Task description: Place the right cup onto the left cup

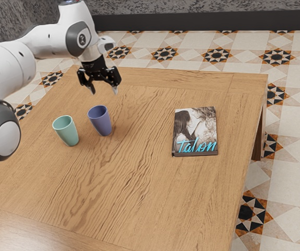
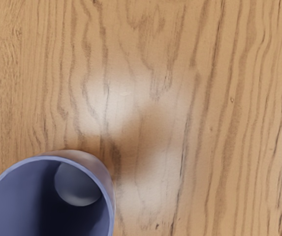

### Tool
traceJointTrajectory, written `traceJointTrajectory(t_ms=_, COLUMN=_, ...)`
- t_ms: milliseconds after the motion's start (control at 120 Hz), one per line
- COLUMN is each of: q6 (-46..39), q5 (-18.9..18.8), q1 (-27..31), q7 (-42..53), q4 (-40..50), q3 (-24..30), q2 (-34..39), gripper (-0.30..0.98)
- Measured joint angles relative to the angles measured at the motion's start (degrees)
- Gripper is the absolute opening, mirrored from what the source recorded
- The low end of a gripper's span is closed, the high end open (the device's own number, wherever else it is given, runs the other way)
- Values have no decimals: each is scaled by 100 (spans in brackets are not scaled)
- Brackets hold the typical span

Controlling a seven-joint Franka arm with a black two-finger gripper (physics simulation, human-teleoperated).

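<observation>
My gripper hangs open above the table, its fingers spread with nothing between them. In the exterior view it is above and a little behind the purple-blue cup. That cup stands upright on the wood. The mint-green cup is upright too, a short gap away toward the exterior view's left. In the wrist view the purple-blue cup is seen from above, its hollow inside visible and part of it cut off by the frame.
A book with a photo cover lies flat on the wooden table, toward the exterior view's right. The table's far edge runs behind my gripper, with patterned floor tiles beyond the table.
</observation>
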State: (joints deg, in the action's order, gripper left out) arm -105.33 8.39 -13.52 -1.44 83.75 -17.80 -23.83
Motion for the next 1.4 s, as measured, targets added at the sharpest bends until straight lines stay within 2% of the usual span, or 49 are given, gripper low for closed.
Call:
traceJointTrajectory(t_ms=242, q6=-845, q5=126, q1=12, q7=-471, q4=772, q3=88, q2=-48, gripper=67)
traceJointTrajectory(t_ms=500, q6=-1330, q5=160, q1=79, q7=-802, q4=787, q3=84, q2=-256, gripper=67)
traceJointTrajectory(t_ms=833, q6=-1515, q5=170, q1=190, q7=-1067, q4=812, q3=85, q2=-453, gripper=65)
traceJointTrajectory(t_ms=950, q6=-1535, q5=172, q1=193, q7=-1143, q4=830, q3=84, q2=-486, gripper=53)
traceJointTrajectory(t_ms=1200, q6=-1548, q5=174, q1=225, q7=-1298, q4=877, q3=84, q2=-502, gripper=11)
traceJointTrajectory(t_ms=1400, q6=-1549, q5=169, q1=230, q7=-1401, q4=907, q3=84, q2=-495, gripper=-3)
